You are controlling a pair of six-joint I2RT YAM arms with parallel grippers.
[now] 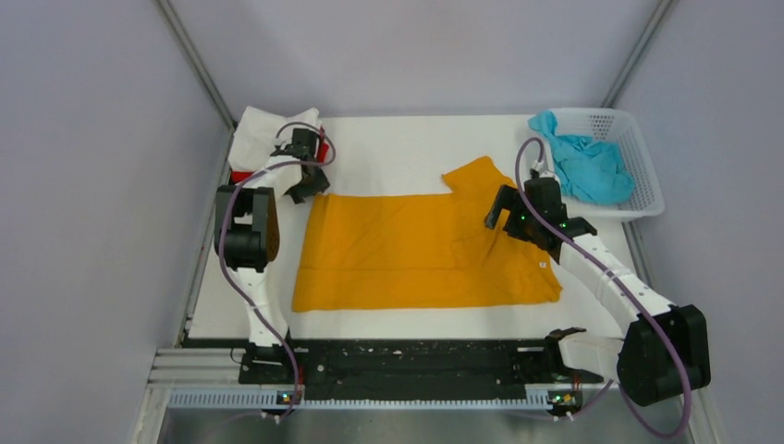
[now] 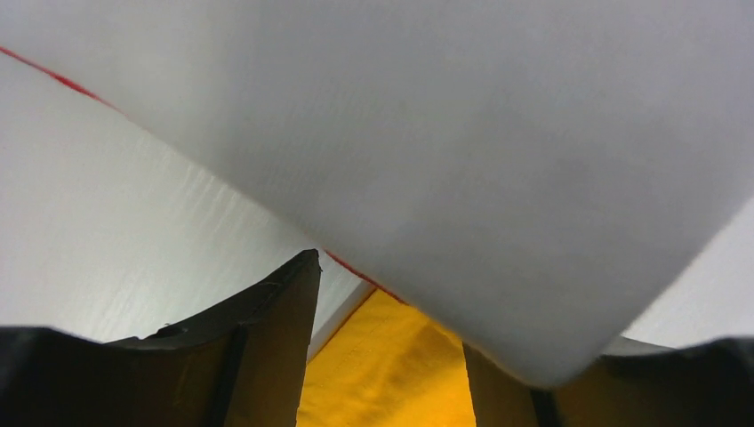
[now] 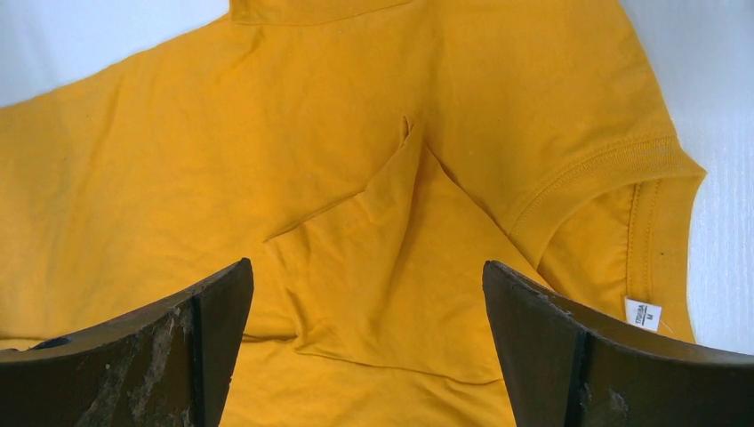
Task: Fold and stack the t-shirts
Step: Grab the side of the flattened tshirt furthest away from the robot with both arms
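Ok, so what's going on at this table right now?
Two robot arms are working on an orange-yellow t-shirt laid flat on the table. The right gripper hovers open over its collar end, where a small flap of cloth is bunched up. The left gripper, fingers apart, is at the shirt's far-left corner, beside a white shirt lying over a red one. One sleeve sticks out unfolded. A teal shirt waits in the basket.

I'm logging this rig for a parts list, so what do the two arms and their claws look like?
The left arm and right arm are white links with black joints. A mauve cable loops along each. Green lights glow on the right wrist. The right claw has dark, scuffed, wedge-shaped fingers; the left claw is similar.
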